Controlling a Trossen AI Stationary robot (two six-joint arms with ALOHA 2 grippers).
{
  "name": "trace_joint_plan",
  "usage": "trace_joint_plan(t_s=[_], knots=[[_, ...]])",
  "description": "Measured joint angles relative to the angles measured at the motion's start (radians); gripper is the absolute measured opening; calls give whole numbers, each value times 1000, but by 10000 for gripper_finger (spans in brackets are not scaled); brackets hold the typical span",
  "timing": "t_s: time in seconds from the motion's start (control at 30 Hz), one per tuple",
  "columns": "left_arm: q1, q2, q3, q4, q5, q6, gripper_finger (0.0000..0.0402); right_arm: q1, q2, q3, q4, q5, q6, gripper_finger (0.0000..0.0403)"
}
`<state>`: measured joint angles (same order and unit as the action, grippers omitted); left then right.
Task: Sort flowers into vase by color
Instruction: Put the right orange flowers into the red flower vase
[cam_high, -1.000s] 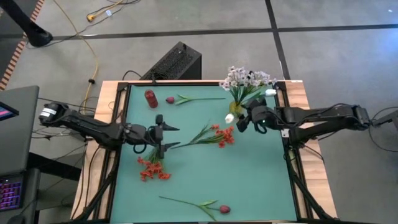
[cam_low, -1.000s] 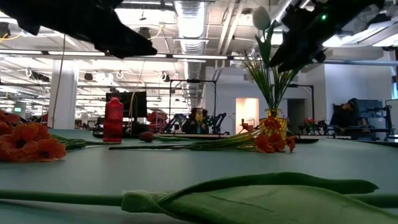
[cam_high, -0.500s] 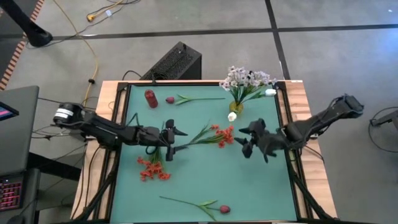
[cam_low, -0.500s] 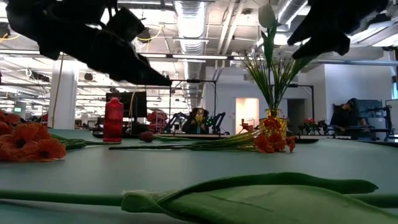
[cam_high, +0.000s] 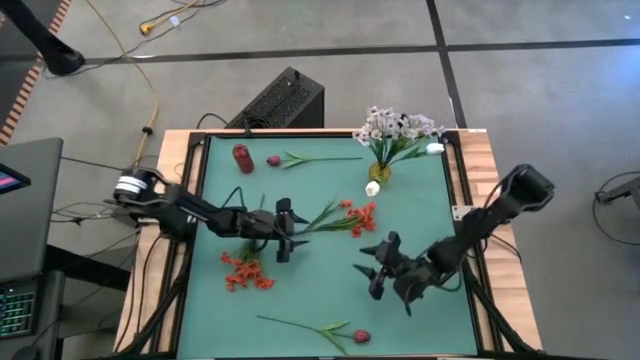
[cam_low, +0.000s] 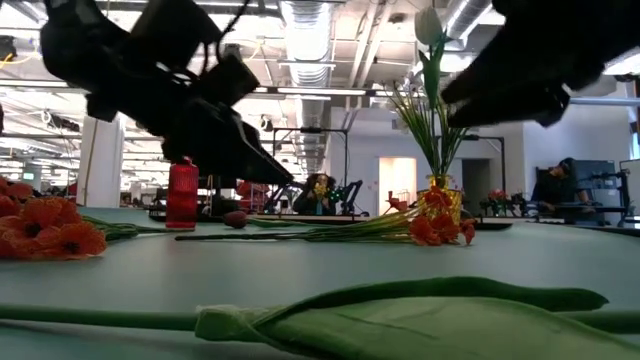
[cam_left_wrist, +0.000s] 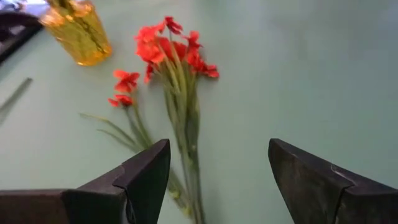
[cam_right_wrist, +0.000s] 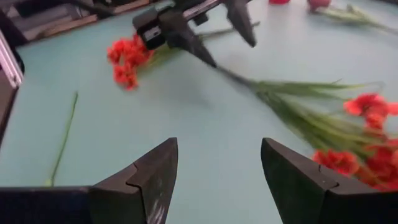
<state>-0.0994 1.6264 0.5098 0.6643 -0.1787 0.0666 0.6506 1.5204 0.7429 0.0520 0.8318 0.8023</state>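
The orange-red spray should be straddled at its stem by the left gripper, jaws wide and empty; the right gripper, likewise, hangs over the desk.

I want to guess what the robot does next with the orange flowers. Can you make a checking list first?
1. Left gripper open: ok, its fingers stand apart.
2. Orange-red spray lies free on the mat: ok.
3. Its stem sits between the left fingers: ok in the left wrist view.
4. Right gripper out of the way: ok, open, off to the side.
5. Yellow vase upright: ok.
6. Fingers low enough to grab: not yet.
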Motion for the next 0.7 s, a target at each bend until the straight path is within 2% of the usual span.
trace_joint_plan(t_s=[0.23,0.37,0.43,0.6,0.7], knots=[[26,144,71,-7,-30,-35,261,11,53,-1,50,6,16,254],[28,186,89,-8,-129,-45,261,11,56,-1,63,5,17,254],[30,193,95,-25,-146,-51,261,11,50,-1,62,4,17,254],[55,193,100,-88,-119,-100,250,10,48,-1,70,0,19,254],[81,191,101,-118,-44,-125,214,10,48,-1,75,-1,20,254]])
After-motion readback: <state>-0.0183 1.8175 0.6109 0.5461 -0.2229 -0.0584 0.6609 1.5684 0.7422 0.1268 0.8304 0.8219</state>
